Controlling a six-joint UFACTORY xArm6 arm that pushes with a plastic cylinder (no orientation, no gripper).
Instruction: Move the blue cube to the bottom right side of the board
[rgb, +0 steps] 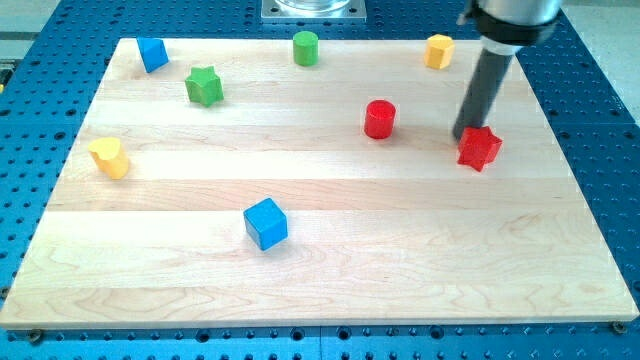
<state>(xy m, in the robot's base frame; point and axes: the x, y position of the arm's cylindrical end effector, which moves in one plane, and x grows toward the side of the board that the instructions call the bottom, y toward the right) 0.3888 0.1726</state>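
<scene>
The blue cube (266, 223) sits on the wooden board (330, 290), left of centre and toward the view's bottom. My tip (462, 137) is far to the cube's right and higher in the view. It stands right beside the upper left edge of a red star-shaped block (480, 148), and I cannot tell if they touch. The rod rises from the tip toward the view's top right.
A red cylinder (380, 119) stands left of my tip. A yellow hexagonal block (439, 50) and a green cylinder (305, 47) lie near the top edge. A blue triangular block (152, 54), a green star (204, 86) and a yellow block (109, 157) are at the left.
</scene>
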